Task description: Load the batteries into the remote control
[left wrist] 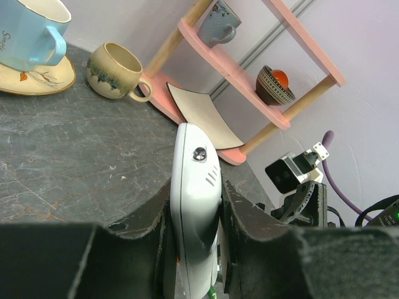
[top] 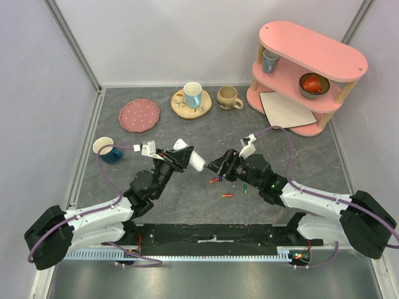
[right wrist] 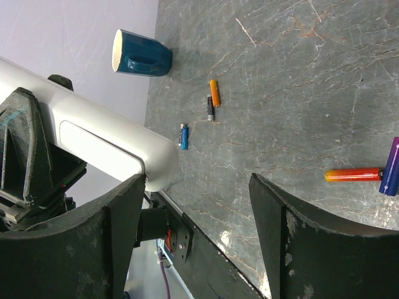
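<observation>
Between the jaws of the left gripper [top: 177, 157] sits the remote control [left wrist: 194, 187], clamped; opposite, the right gripper [top: 222, 167] gapes empty near the batteries [right wrist: 353, 175].

Remote control [left wrist: 196, 205]: smooth, glossy white plastic. Batteries [right wrist: 353, 175]: shiny coloured wrap with bare metal ends; counter [right wrist: 299, 93]: matt dark grey, stone-look with pale veins. Right gripper [right wrist: 196, 179] fingers [right wrist: 312, 249]: matt black, scuffed and grainy; shelf [top: 312, 53]: pink paint, posts of plain wood.
</observation>
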Action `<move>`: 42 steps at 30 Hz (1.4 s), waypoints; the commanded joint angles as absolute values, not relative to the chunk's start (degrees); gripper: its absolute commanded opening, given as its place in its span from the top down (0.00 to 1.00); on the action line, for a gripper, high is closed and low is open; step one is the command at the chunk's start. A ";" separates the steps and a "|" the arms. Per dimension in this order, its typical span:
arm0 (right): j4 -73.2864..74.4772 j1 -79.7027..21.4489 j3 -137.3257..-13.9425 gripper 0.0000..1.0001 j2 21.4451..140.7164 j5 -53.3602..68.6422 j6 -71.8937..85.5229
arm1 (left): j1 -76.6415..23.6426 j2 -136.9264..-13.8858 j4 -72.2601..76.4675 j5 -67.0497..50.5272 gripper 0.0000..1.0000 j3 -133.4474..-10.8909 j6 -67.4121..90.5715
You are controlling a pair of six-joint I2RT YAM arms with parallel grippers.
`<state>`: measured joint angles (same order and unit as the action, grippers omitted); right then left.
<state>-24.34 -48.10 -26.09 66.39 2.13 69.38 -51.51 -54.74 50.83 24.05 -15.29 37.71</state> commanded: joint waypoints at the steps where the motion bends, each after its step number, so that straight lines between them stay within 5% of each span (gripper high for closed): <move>1: -32.34 -48.78 -29.53 0.23 63.90 4.13 70.40 | -52.29 -55.72 47.46 23.38 0.98 -16.17 38.41; 42: -30.15 -48.69 -28.04 0.22 61.87 3.96 70.22 | -51.85 -54.23 46.85 21.18 0.98 -15.56 44.91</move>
